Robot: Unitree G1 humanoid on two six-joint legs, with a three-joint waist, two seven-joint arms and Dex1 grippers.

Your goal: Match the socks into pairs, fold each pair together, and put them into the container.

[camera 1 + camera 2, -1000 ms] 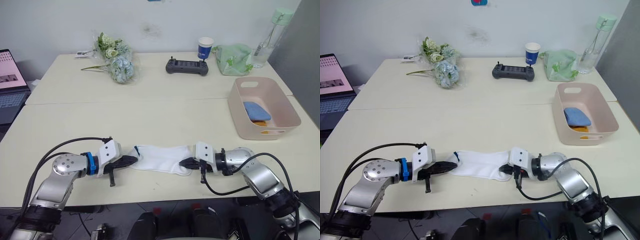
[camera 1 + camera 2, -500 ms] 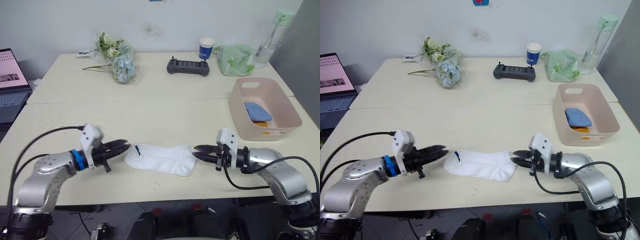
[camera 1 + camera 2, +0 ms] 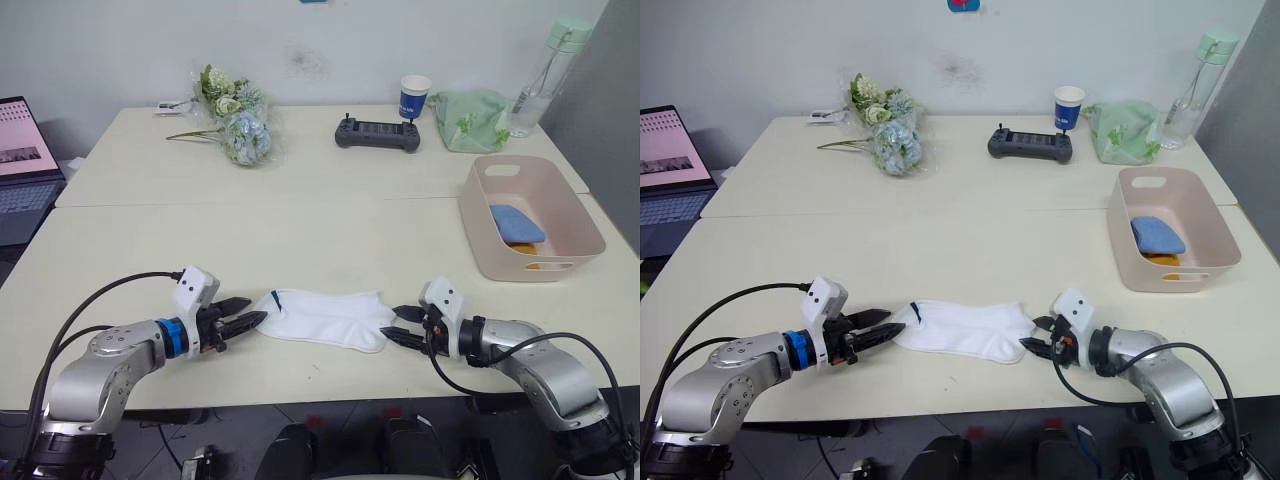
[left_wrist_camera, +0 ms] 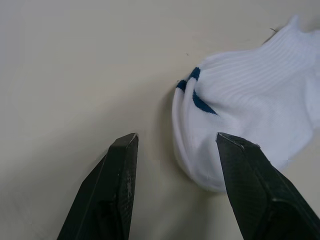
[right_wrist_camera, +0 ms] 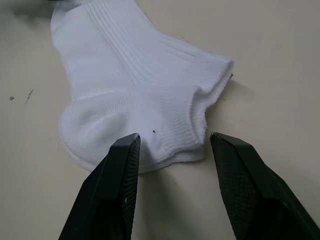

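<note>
White socks (image 3: 325,317) lie flat near the table's (image 3: 330,240) front edge, stacked together. Left hand (image 3: 248,318) and right hand (image 3: 400,326) sit at either end, both spread wide, gripping nothing. A blue item (image 3: 514,223) is in the pink basket (image 3: 497,253).

My two black fingers (image 4: 112,200) stand spread apart over the pale table (image 4: 65,65), one just beside the white sock (image 4: 250,110) with dark blue marks.
</note>
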